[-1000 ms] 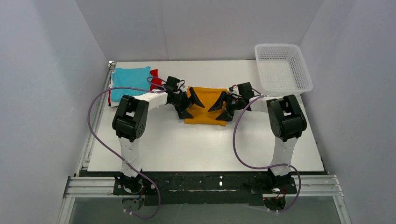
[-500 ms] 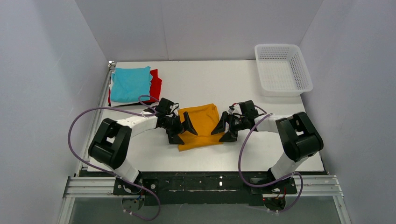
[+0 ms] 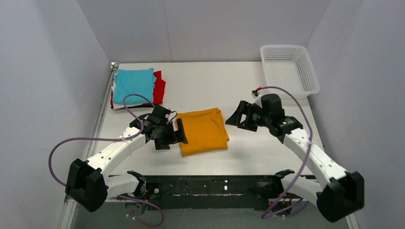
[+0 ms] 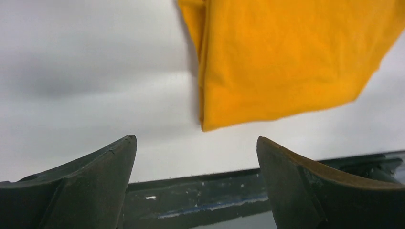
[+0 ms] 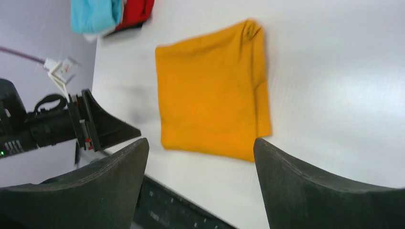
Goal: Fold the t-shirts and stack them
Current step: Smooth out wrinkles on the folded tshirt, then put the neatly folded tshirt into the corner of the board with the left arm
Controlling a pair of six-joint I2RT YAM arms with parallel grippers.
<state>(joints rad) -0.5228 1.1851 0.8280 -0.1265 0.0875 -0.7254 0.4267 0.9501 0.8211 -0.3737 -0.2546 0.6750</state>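
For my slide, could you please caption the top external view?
Folded orange t-shirt lies between the left gripper and right gripper, both open.

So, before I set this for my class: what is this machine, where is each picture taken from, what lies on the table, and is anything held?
A robot: two arms bolted at the near edge of a white table, each ending in a two-finger hand. One picture looks down from above and behind; the other two come from cameras on the wrists, so the dark wedges are that hand's fingers. In the middle lies a folded mustard-orange cloth t-shirt. Far left is a pile of folded shirts, a turquoise one on top, a red one showing beneath. Far right stands a white plastic mesh basket. The left hand and right hand are open, either side of the orange shirt, holding nothing.
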